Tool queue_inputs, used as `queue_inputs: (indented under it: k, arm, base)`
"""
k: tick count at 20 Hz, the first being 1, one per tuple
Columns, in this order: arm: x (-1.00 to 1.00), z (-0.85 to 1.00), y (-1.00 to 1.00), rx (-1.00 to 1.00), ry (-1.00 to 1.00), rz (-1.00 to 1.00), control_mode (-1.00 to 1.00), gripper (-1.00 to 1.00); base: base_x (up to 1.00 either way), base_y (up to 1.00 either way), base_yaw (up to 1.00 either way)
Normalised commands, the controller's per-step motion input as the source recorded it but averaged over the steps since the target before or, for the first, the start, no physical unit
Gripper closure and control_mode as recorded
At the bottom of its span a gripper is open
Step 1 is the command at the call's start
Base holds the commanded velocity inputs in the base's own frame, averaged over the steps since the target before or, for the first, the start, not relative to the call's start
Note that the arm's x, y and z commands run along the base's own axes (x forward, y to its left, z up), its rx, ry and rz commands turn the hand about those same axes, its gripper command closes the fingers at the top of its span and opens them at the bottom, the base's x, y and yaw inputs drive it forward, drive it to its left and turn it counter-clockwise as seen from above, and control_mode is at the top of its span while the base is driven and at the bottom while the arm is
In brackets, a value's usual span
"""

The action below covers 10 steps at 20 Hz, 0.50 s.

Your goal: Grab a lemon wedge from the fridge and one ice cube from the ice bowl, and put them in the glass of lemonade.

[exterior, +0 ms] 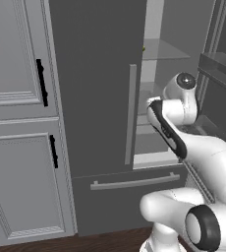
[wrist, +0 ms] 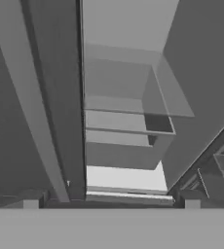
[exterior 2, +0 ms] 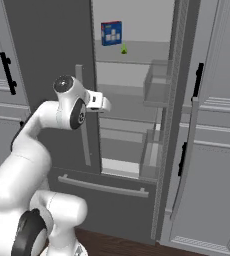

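Reaching into fridge, right door open, my jaws wide, empty. Lemon wedge on far upper shelf beside blue box. Nothing grabbed yet.

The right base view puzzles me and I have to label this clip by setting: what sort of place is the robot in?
Most likely a simulated home kitchen. A tall dark fridge stands with its right door open on clear shelves, a blue box and a lemon wedge sit on a shelf, and light grey panelled cabinets flank it.

Grey panelled cabinets, dark wood floor
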Motion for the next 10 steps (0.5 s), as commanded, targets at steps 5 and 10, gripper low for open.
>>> queue_inputs:
  k: [5,10]
  arm:
    - [0.18,0.43,0.99,0.05,-0.16,0.04,-1.0,-1.0]
    - [0.51,0.3,0.42,0.02,-0.01,-0.01,-1.0,-1.0]
  base:
    - [0.0,0.0,0.0]
    - [0.0,0.0,0.0]
